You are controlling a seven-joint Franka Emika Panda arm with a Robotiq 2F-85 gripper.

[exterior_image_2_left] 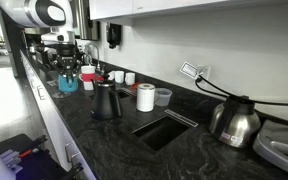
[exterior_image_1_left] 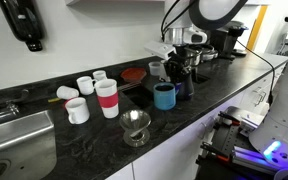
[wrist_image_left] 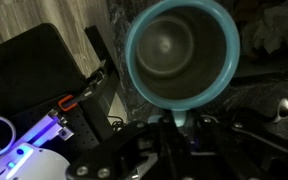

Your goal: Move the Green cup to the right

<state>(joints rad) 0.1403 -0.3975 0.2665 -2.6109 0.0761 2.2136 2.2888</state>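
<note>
Black stone counter (exterior_image_1_left: 94, 150) with Green cup (exterior_image_1_left: 164, 96), sink (exterior_image_1_left: 14, 140)

Cup (wrist_image_left: 180, 52): smooth, glossy wall. Desk (exterior_image_1_left: 224, 85): polished, speckled dark stone. Bowl (exterior_image_1_left: 136, 127), kettle (exterior_image_2_left: 234, 122): shiny metal. Sink (exterior_image_1_left: 19, 140): dull metal.

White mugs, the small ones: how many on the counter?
3 for sure: two white mugs at the back, a third beside the red-banded cup, toward the sink. A white shape next to them may be a fourth; too small to tell.
</note>
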